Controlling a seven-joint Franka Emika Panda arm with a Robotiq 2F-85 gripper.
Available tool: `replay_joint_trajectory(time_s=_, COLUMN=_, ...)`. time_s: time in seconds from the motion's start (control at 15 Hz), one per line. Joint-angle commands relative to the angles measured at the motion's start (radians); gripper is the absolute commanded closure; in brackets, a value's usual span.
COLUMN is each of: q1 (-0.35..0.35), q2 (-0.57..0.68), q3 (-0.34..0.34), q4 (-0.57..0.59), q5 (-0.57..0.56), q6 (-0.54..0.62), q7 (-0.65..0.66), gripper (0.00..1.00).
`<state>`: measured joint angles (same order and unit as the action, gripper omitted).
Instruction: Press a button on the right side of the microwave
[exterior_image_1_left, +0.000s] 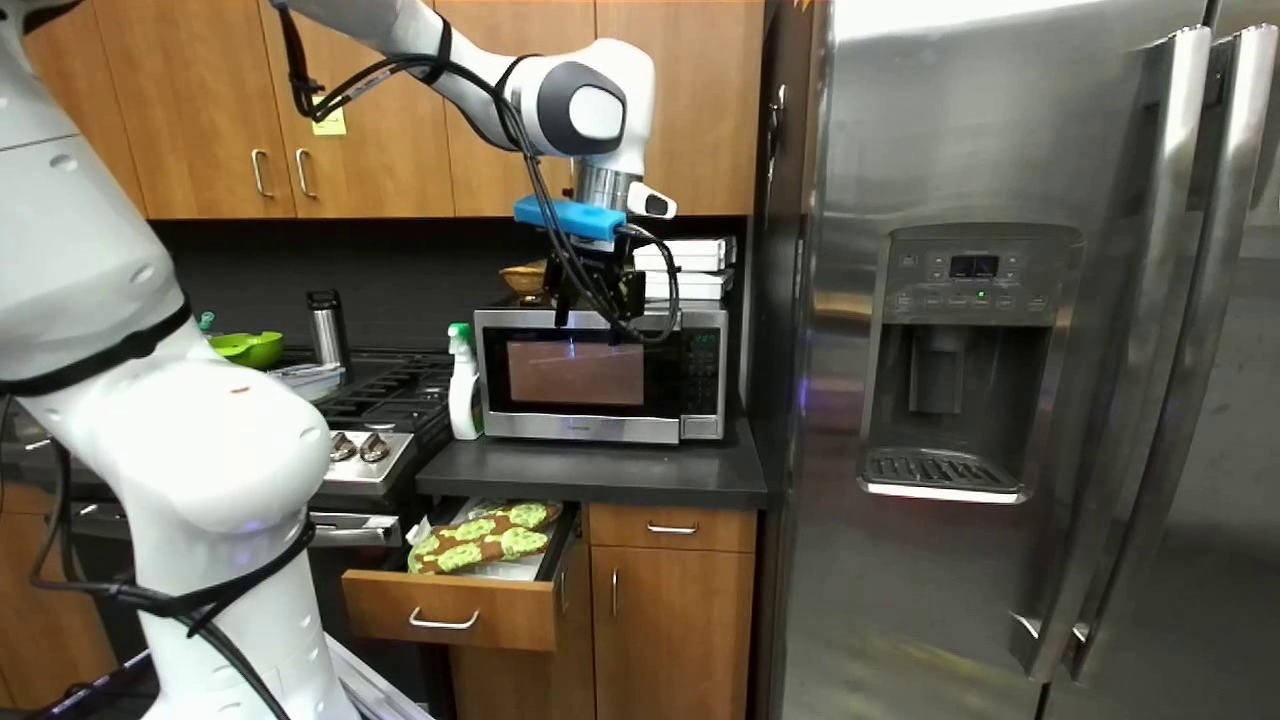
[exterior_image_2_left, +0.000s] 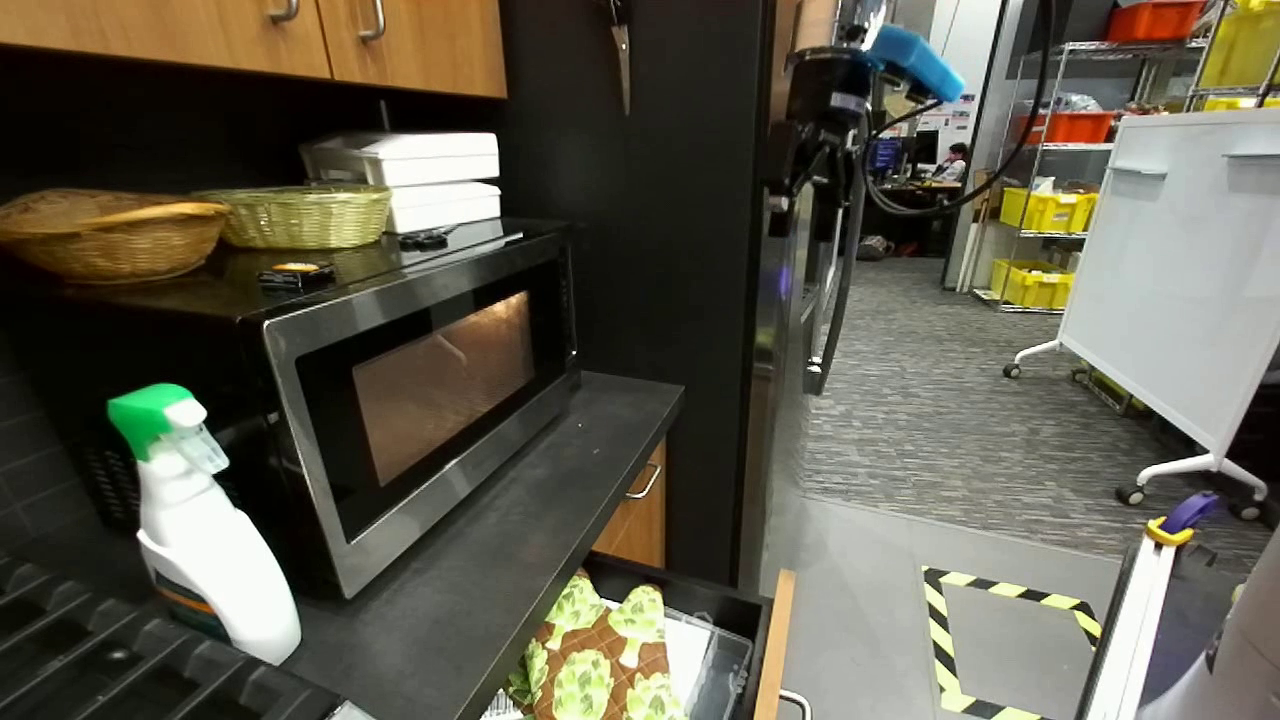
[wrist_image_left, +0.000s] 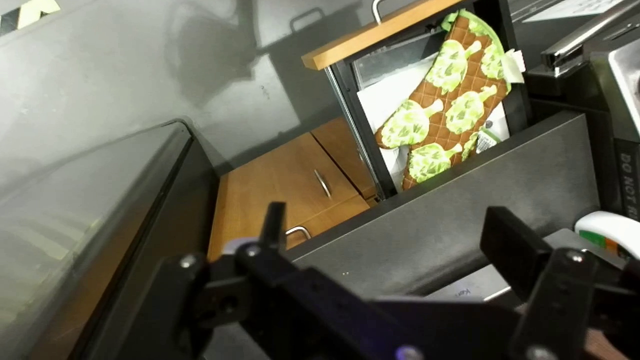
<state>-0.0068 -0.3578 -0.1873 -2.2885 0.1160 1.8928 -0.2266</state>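
The silver-grey microwave (exterior_image_1_left: 575, 375) stands on the dark counter, its door closed and its window glowing. Its narrow black control panel (exterior_image_1_left: 702, 365) with green digits is at its right end. In an exterior view the microwave (exterior_image_2_left: 440, 390) shows from the side, and its panel is hard to make out. In the wrist view only a silver strip of the microwave (wrist_image_left: 465, 287) shows below the fingers. My gripper (exterior_image_1_left: 590, 325) is open and empty, pointing down. It hangs in front of the microwave, apart from it, as an exterior view shows (exterior_image_2_left: 802, 225). Its spread fingers also show in the wrist view (wrist_image_left: 387, 215).
An open drawer (exterior_image_1_left: 450, 610) with a brown-green oven mitt (wrist_image_left: 445, 110) juts out below the counter (exterior_image_2_left: 500, 560). A spray bottle (exterior_image_2_left: 220, 560) stands beside the microwave. Baskets (exterior_image_2_left: 310, 215) and white boxes (exterior_image_2_left: 440, 180) are on top. A tall steel fridge (exterior_image_1_left: 950, 130) stands right of it.
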Motion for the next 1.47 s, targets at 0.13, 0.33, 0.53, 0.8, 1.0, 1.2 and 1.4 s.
replay_joint_trajectory(time_s=0.13, q1=-0.020, q2=0.025, q3=0.035, q4=-0.076, q5=0.061, q6=0.223, q7=0.077, gripper=0.00)
replay_joint_trajectory(time_s=0.33, q1=-0.016, q2=0.040, q3=0.042, q4=-0.118, q5=0.108, q6=0.361, q7=0.119, gripper=0.00)
replay_joint_trajectory(time_s=0.53, q1=-0.012, q2=0.059, q3=0.047, q4=-0.151, q5=0.149, q6=0.472, q7=0.150, gripper=0.00)
replay_joint_trajectory(time_s=0.8, q1=-0.007, q2=0.083, q3=0.052, q4=-0.181, q5=0.200, q6=0.597, q7=0.185, gripper=0.00)
replay_joint_trajectory(time_s=1.0, q1=-0.002, q2=0.101, q3=0.055, q4=-0.180, q5=0.230, q6=0.662, q7=0.206, gripper=0.00)
replay_joint_trajectory(time_s=1.2, q1=0.000, q2=0.130, q3=0.055, q4=-0.160, q5=0.253, q6=0.693, q7=0.216, gripper=0.00)
replay_joint_trajectory(time_s=1.4, q1=-0.001, q2=0.152, q3=0.059, q4=-0.145, q5=0.257, q6=0.721, q7=0.229, gripper=0.00)
